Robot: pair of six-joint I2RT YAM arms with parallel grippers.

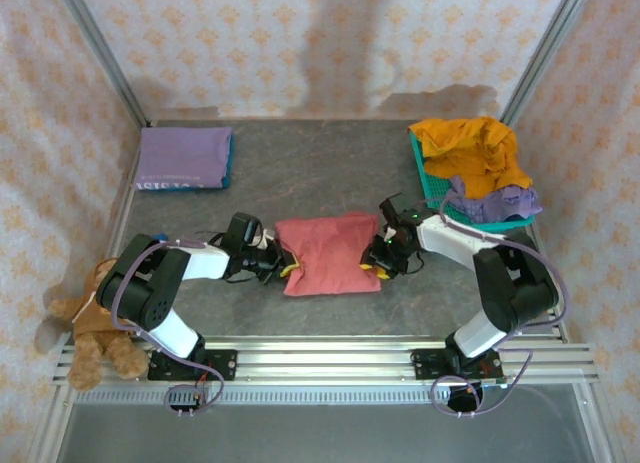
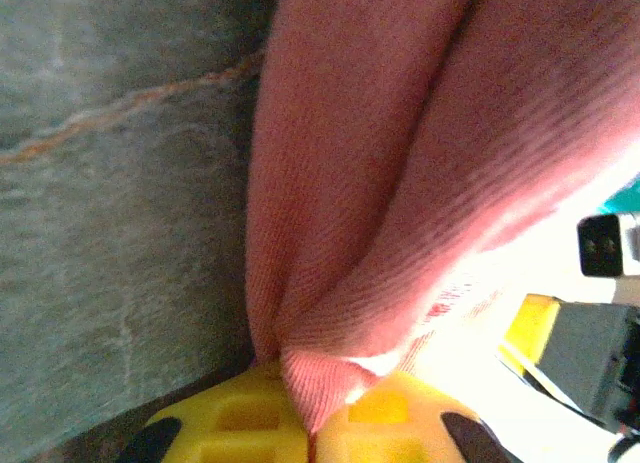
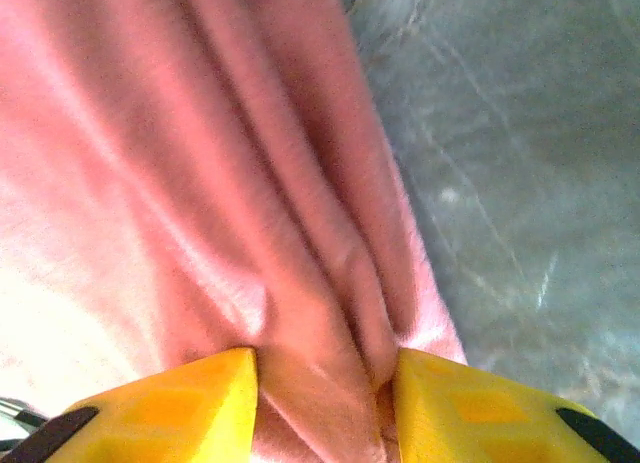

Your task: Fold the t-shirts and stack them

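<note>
Basket [image 1: 428, 183] far right | teddy bear [image 1: 95, 318] near left | red shirt [image 1: 330, 253] centre

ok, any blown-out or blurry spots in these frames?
Left wrist: lower right clips to white beyond the red t-shirt. Right wrist: its cloth washes out at lower left; table shows glare streaks. Top external: even light, sharp, faint shadows on the back wall.

This is a robot test booth, dressed up like a home. Aluminium rails [image 1: 330, 355] carry the arm bases [image 1: 190, 364], and metal posts [image 1: 102, 53] frame floral-patterned panels [image 1: 300, 33] around a grey table [image 1: 320, 173].
</note>
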